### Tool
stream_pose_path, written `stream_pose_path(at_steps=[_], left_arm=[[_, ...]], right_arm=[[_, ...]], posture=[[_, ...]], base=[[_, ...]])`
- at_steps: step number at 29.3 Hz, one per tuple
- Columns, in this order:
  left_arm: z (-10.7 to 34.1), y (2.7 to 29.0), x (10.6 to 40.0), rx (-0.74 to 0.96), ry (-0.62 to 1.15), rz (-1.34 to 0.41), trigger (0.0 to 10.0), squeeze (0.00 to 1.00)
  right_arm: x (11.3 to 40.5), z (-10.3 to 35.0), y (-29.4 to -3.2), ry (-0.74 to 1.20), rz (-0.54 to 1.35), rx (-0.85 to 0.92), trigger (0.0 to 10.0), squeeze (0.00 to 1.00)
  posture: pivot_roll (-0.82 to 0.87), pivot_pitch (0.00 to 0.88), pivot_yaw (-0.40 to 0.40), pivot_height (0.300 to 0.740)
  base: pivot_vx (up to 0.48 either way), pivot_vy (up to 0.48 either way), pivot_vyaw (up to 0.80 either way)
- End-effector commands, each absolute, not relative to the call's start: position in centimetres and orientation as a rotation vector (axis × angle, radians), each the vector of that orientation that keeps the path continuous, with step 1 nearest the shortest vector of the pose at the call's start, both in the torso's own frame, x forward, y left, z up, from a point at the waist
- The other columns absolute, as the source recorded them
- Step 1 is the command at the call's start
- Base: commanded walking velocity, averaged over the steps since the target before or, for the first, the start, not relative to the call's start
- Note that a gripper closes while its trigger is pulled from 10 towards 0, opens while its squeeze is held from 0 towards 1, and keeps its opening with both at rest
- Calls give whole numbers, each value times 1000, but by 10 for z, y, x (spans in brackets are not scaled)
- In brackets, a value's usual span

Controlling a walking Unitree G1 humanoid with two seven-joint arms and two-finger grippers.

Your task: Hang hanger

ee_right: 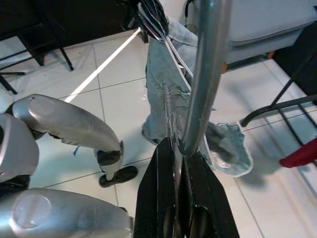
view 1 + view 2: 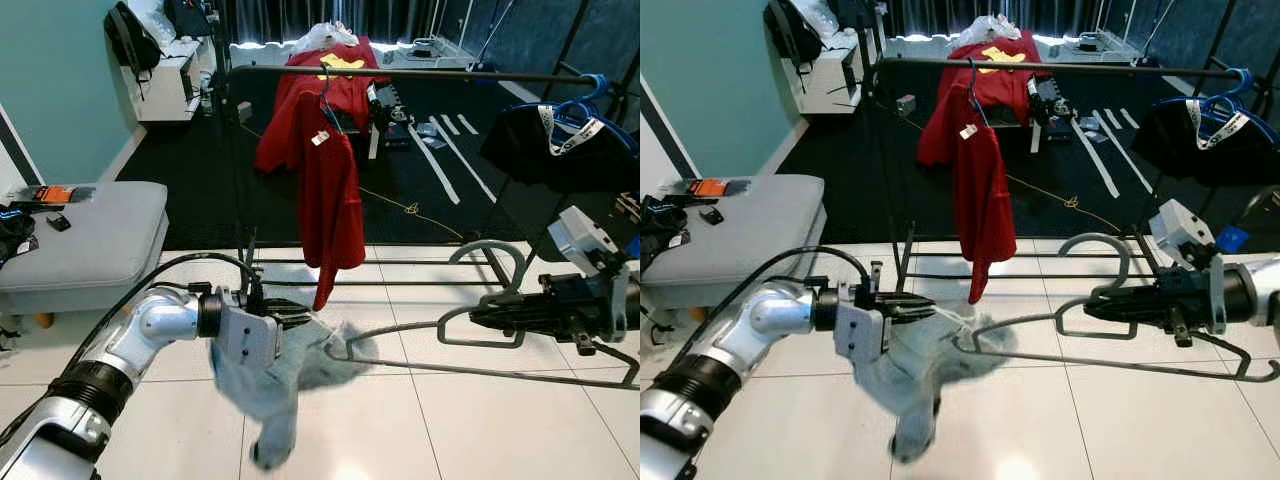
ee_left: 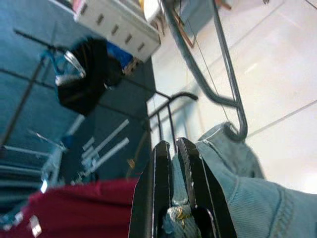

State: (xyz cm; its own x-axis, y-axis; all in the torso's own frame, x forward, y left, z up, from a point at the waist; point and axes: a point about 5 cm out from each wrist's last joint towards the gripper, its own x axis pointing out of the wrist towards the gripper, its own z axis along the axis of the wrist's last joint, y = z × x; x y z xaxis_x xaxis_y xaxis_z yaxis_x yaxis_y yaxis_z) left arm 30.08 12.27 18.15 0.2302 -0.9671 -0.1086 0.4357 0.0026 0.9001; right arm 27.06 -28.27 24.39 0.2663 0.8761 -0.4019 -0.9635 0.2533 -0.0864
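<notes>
My left gripper (image 2: 296,320) is shut on a light blue denim garment (image 2: 285,385) that hangs crumpled below it, above the tiled floor. My right gripper (image 2: 482,318) is shut on a grey metal hanger (image 2: 500,372), whose far corner (image 2: 335,348) is in front of the denim and whose hook (image 2: 485,250) curls upward. In the left wrist view the fingers (image 3: 161,198) pinch denim cloth (image 3: 247,198), with the hanger's corner (image 3: 233,106) just beyond. In the right wrist view the fingers (image 1: 195,198) clamp the hanger's rod (image 1: 203,84), and the denim (image 1: 163,74) drapes ahead.
A black clothes rail (image 2: 420,75) crosses in front of me, its base bars (image 2: 400,265) on the floor. A red garment (image 2: 335,190) and a black garment on a blue hanger (image 2: 560,145) hang from it. A grey padded bench (image 2: 90,240) stands at the left.
</notes>
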Motion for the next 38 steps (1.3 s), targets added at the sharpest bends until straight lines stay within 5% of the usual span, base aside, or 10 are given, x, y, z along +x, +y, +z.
stream_pose_path(at_steps=[1,38], left_arm=[[191,118,298,1033,-744,-1257,10000,0],[182,122,301,1060,-696,-1270,10000,0]], right_arm=[[270,247,-286,288,1258,-368,10000,0],[259,268,-311,278,1172,-401,10000,0]], posture=[[-22,67,1,740],[-23,79,9,740]], base=[[0,0,0],[0,0,0]])
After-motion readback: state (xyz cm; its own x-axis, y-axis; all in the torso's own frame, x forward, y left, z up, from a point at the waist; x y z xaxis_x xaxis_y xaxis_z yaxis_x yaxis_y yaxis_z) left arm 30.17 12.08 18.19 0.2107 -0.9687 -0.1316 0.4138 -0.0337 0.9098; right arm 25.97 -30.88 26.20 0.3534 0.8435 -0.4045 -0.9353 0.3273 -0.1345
